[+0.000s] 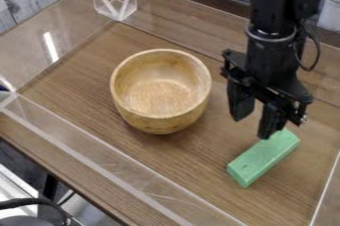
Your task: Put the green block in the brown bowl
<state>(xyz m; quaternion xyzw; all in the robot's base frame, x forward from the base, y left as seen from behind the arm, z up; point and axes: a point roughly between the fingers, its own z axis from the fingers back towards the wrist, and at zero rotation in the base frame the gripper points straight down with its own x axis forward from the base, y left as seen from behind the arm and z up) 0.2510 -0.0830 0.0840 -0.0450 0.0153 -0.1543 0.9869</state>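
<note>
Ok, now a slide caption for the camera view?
Open tool poised above the green block, beside the brown bowl on the wooden table.

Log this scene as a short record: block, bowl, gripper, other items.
Block: flat green rectangular block, on the wooden table, outside the bowl
Bowl: round light-brown wooden bowl, upright, nothing inside
Gripper: black robot gripper, open above the block, holding nothing
Other items: white angular wire-like object, far left side
</note>
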